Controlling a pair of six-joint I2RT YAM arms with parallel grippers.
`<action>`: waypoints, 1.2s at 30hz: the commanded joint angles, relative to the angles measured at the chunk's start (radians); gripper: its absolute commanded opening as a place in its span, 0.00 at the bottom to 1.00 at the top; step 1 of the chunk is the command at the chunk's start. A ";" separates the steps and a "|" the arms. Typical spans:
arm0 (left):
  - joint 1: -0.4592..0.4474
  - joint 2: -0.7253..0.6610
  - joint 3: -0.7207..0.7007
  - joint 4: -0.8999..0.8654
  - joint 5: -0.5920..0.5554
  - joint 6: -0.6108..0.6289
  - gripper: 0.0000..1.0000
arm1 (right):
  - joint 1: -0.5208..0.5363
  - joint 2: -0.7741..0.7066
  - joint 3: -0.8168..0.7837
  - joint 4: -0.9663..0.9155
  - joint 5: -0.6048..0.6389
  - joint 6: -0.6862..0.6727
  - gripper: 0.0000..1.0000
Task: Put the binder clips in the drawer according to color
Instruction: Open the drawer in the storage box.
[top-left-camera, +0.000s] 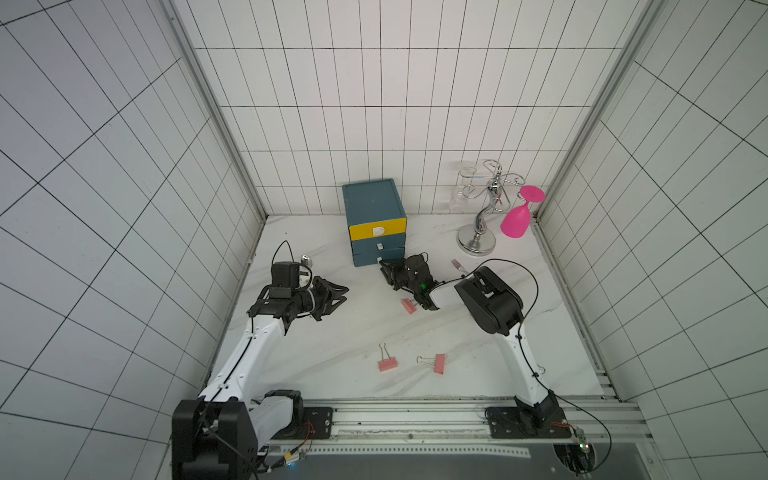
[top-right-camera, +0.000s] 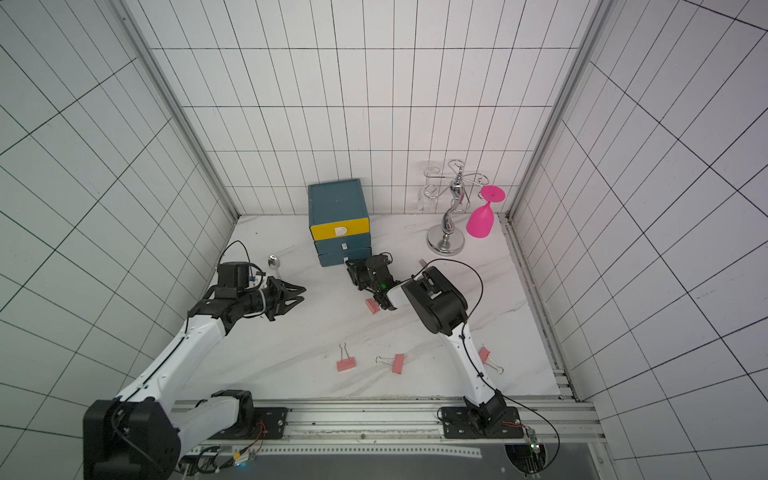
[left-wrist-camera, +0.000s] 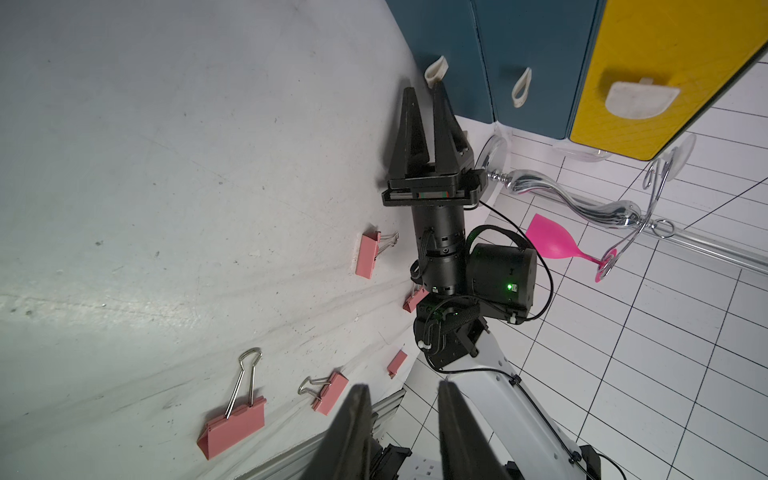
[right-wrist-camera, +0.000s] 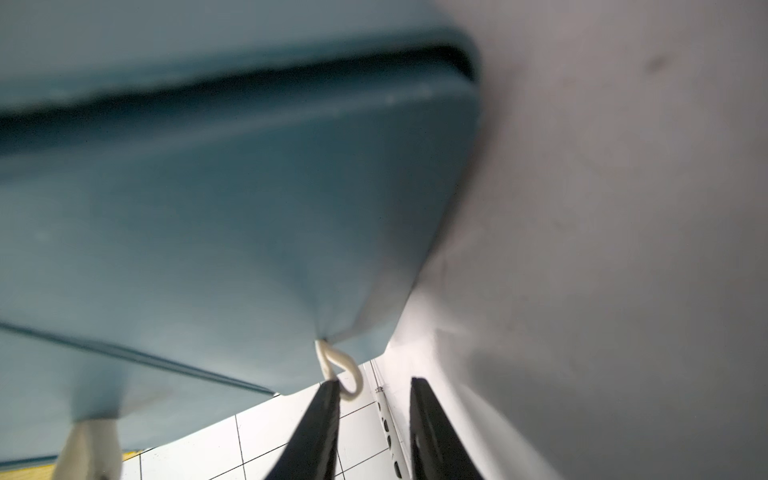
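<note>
The step in hand looked like opening the bottom drawer (top-left-camera: 366, 259) of the small chest (top-left-camera: 372, 201). The right pincer (right-wrist-camera: 374, 384) stood at its cord loop (right-wrist-camera: 341, 370) with jaws parted; the loop touched one finger but was not pinched. The left pincer (top-left-camera: 345, 293) hung released and empty above the counter (top-left-camera: 332, 332). The pink binder clips (top-left-camera: 387, 363) lay scattered on the counter, and all three drawers looked shut. Next, I judged, the right pincer needed to close on the loop and pull straight outward, gently, lest the light chest slide.
</note>
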 joint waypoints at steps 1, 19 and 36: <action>0.002 -0.012 -0.007 -0.002 -0.007 0.013 0.31 | 0.004 0.034 0.036 0.048 0.021 0.007 0.32; 0.001 -0.001 -0.007 0.007 -0.008 0.009 0.31 | -0.001 0.055 0.049 0.076 0.009 0.021 0.07; 0.001 -0.034 -0.011 0.003 -0.034 -0.002 0.32 | 0.036 -0.125 -0.229 0.164 -0.035 0.031 0.00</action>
